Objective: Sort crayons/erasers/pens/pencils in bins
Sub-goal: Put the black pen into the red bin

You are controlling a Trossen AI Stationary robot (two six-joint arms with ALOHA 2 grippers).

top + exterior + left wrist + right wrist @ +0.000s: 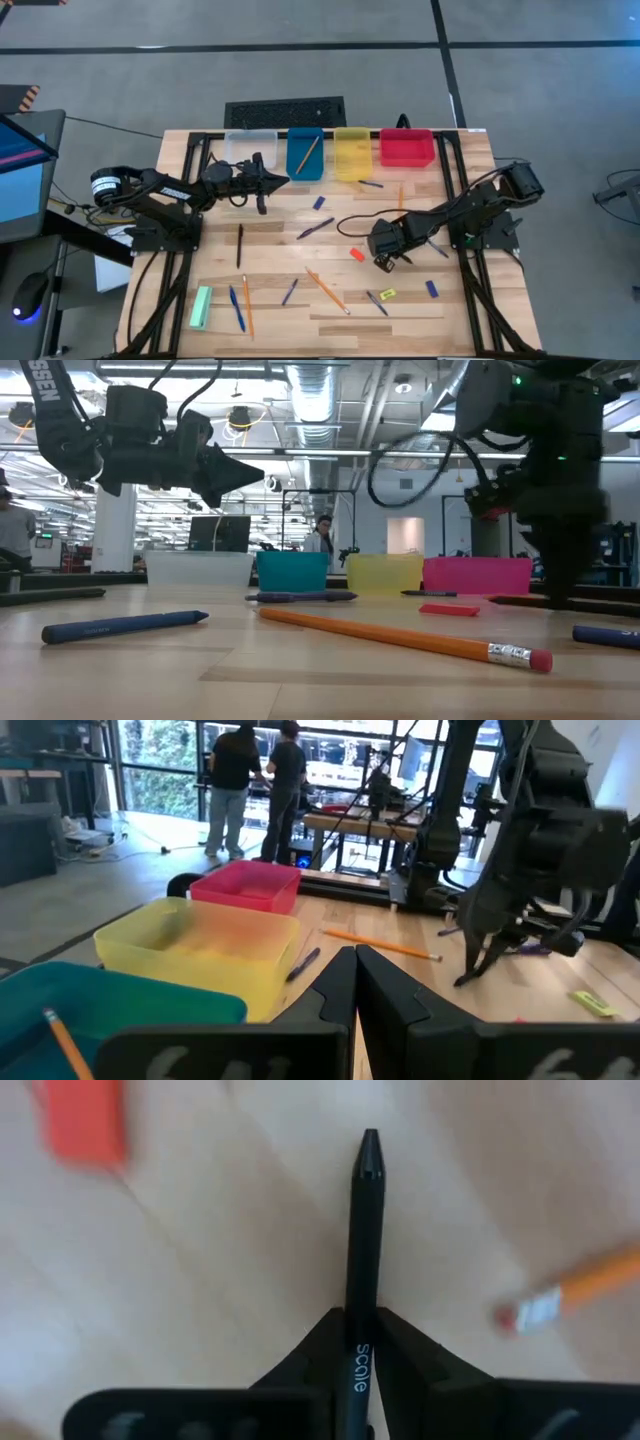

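Looking straight down, you see the right gripper (388, 262) low over the worktop (270, 285) beside an orange-red eraser (357, 254), while the left gripper (283, 179) hangs by the clear bin (249, 146) and blue bin (305, 153), with the yellow bin (352, 152) and red bin (407, 147) further along the row. A pencil (307, 152) already lies in the blue bin.

From worktop height, a long pencil (400, 639) lies nearest you and the left arm hangs above the bins.

In the left wrist view, your left jaws are pressed together, empty.

In the right wrist view, your right jaws are clamped on a black pen (363, 1250) lying on the worktop, the eraser (84, 1120) nearby.
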